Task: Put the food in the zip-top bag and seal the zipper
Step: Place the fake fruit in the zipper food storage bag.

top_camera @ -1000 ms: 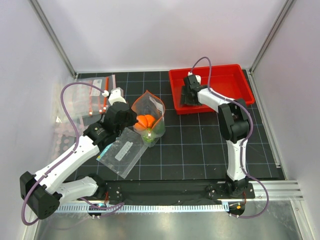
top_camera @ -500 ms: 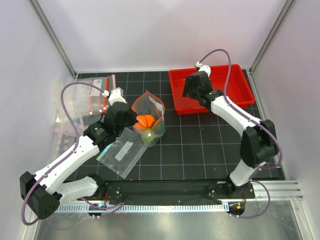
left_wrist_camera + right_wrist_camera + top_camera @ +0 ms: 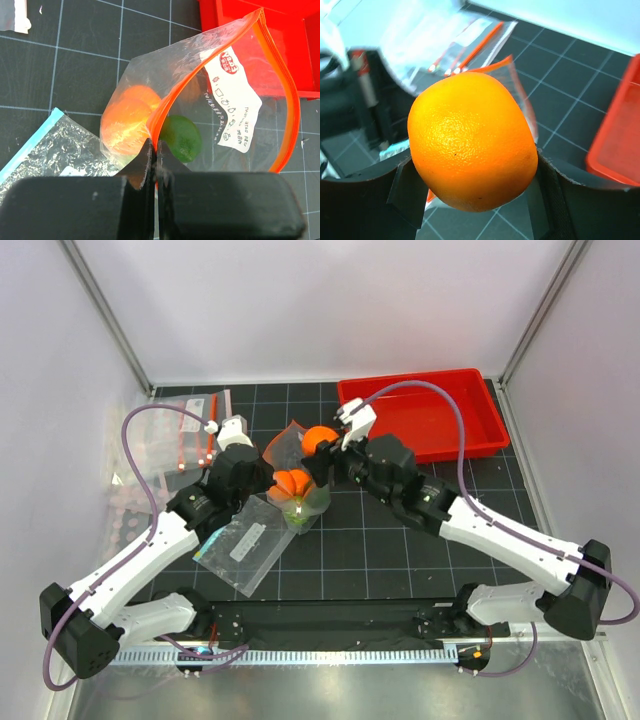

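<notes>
Orange fruit (image 3: 472,140) held at the open zip-top bag (image 3: 200,65), centre of the top view.
The right gripper (image 3: 474,172) grips the fruit between wide-set fingers, apparently just above the bag's far rim. The left gripper (image 3: 154,156), fingers pinched together, clamps the zipper (image 3: 161,112); two orange fruits (image 3: 127,120) and a dark green fruit (image 3: 181,137) sit inside.

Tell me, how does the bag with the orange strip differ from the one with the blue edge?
The orange-strip bag stands with its mouth open, pinched by the left gripper; the blue-edged bag lies flat. The orange-strip bag holds fruit; the blue-edged bag looks empty. Both are clear plastic with a white label.
</notes>
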Available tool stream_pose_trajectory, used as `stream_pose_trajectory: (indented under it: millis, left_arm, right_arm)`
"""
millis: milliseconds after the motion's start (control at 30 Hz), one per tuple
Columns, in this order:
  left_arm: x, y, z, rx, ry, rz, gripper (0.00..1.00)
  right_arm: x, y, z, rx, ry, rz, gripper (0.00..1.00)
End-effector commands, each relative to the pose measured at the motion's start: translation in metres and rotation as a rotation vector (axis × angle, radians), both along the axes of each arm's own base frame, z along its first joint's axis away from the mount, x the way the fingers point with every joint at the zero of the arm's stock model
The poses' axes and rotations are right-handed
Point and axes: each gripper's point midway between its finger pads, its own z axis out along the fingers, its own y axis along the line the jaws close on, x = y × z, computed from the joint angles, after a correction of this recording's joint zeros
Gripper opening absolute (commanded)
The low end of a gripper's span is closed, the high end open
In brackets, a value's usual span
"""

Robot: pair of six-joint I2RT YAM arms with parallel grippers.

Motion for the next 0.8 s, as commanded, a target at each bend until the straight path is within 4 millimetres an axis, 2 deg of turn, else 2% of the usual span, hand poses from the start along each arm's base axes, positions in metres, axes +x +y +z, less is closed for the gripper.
stream_pose_trajectory:
  millis: [0, 67, 100, 267, 300, 333, 367, 400, 533, 567, 633, 667, 767]
  left_arm:
    - [0.007, -0.002, 0.021, -0.031, -0.049, 0.011, 0.0]
    - [0.007, -0.002, 0.022, -0.037, -0.051, 0.007, 0.01]
    - [0.006, -0.003, 0.023, -0.04, -0.051, 0.007, 0.0]
    - [0.006, -0.003, 0.022, -0.044, -0.054, 0.004, 0.01]
    - [0.007, -0.003, 0.022, -0.045, -0.054, 0.006, 0.01]
    - [0.007, -0.003, 0.021, -0.042, -0.052, 0.005, 0.0]
    - [0.007, -0.003, 0.021, -0.04, -0.051, 0.007, 0.0]
    - [0.008, -0.003, 0.021, -0.039, -0.051, 0.01, 0.0]
    - [0.006, -0.002, 0.023, -0.04, -0.054, 0.007, 0.01]
    - [0.006, -0.002, 0.023, -0.041, -0.055, 0.009, 0.0]
    - [0.006, -0.001, 0.024, -0.041, -0.06, 0.013, 0.0]
    - [0.006, 0.0, 0.025, -0.042, -0.061, 0.013, 0.0]
    - [0.006, 0.0, 0.025, -0.041, -0.062, 0.016, 0.0]
  right_arm:
    - [-0.007, 0.019, -0.002, -0.034, -0.08, 0.059, 0.49]
    - [-0.005, 0.027, -0.003, -0.052, -0.074, 0.065, 0.49]
    - [-0.001, 0.033, -0.016, -0.082, -0.058, 0.064, 0.49]
    - [0.015, 0.048, -0.034, -0.149, -0.021, 0.013, 0.49]
    - [0.018, 0.048, -0.037, -0.159, -0.008, -0.006, 0.56]
    - [0.024, 0.052, -0.037, -0.164, 0.001, -0.029, 0.67]
    - [0.026, 0.052, -0.037, -0.165, 0.007, -0.053, 0.81]
    - [0.027, 0.051, -0.037, -0.168, 0.008, -0.066, 0.99]
    - [0.021, 0.046, -0.031, -0.139, -0.002, -0.074, 1.0]
    - [0.017, 0.042, -0.021, -0.116, -0.011, -0.074, 1.0]
    - [0.012, 0.037, -0.017, -0.094, -0.012, -0.067, 1.0]
    - [0.008, 0.033, -0.006, -0.065, -0.022, -0.066, 1.0]
    - [0.005, 0.019, 0.003, -0.044, -0.019, -0.103, 0.96]
